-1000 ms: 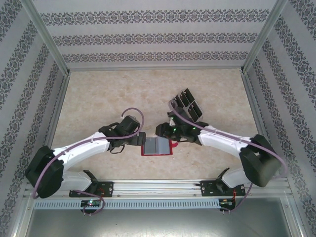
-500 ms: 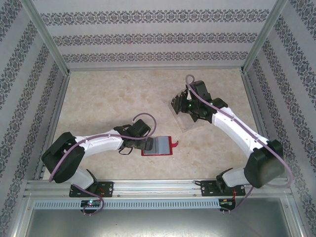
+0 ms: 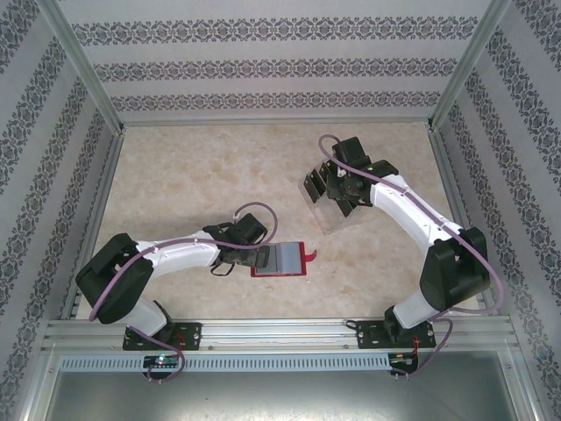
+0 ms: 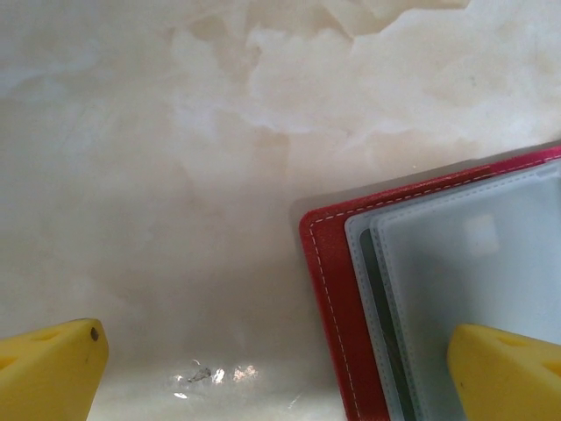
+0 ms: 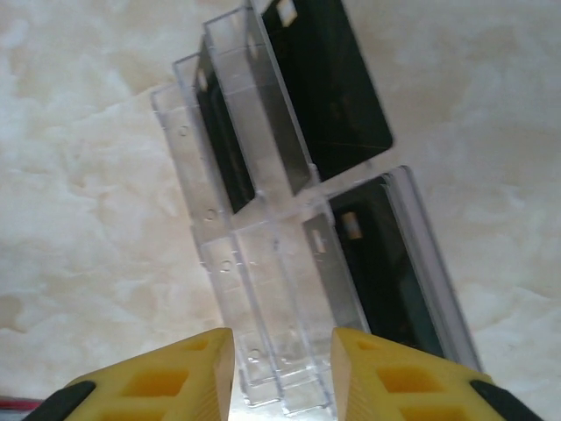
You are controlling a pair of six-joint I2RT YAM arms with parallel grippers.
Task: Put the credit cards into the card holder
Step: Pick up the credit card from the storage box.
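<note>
Top external: credit cards (image 5: 329,79) sit in clear tray (image 5: 254,298), card holder (image 3: 279,260) seemingly empty, left end effector (image 4: 279,364) and right end effector (image 5: 280,373) apart.

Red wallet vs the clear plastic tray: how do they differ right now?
The red leather-like wallet is stitched, with grey pockets, lying open flat; the clear plastic tray is see-through, slotted, holding black cards. The wallet sits near the front, centre; the tray farther back, right. Both rest on the marbled tabletop.
</note>
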